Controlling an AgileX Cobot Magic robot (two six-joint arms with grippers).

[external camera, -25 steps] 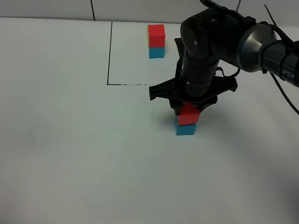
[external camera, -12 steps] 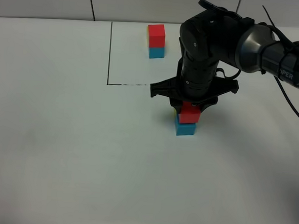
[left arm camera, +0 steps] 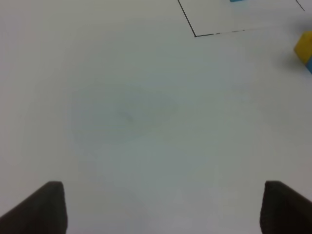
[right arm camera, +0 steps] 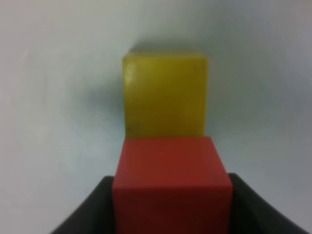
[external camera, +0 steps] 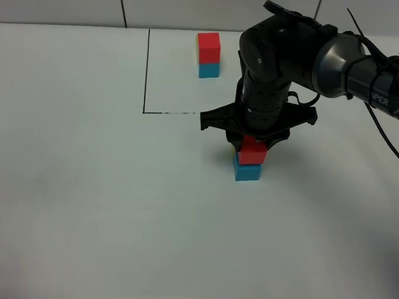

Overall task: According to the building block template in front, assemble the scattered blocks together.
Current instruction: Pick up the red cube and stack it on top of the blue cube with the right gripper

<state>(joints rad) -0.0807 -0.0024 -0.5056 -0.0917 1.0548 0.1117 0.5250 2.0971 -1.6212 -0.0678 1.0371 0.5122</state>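
A: Looking down from the high camera: right gripper [external camera: 254, 143] lowered over the red cube [external camera: 252, 151], jaws clamped on its sides.

B: Confirmed from the right wrist: red cube [right arm camera: 171, 185] pinched between the two dark jaws, filling the gap between them.

A: Sitting on the cyan-blue cube [external camera: 247, 171], stacked squarely, the pair resting on the white table [external camera: 81, 196].

B: And the yellow cube [right arm camera: 165, 95]? Lying just beyond the red one in the wrist view, touching or nearly touching it; hidden behind the arm from above.

A: Glimpsed at the edge of the left wrist view too: yellow cube [left arm camera: 303, 47], with a sliver of cyan-blue beside it.

B: Left gripper [left arm camera: 161, 207]?

A: Spread wide, both fingertips [left arm camera: 46, 207] apart over bare table, holding nothing, well away from the blocks.

B: Building block template [external camera: 208, 55]?

A: Standing inside the thin black-line rectangle [external camera: 146, 72] at the far side of the table, red over cyan-blue, a yellow sliver on its left edge. Well apart from the right gripper and its stack, which lie just outside the near line.
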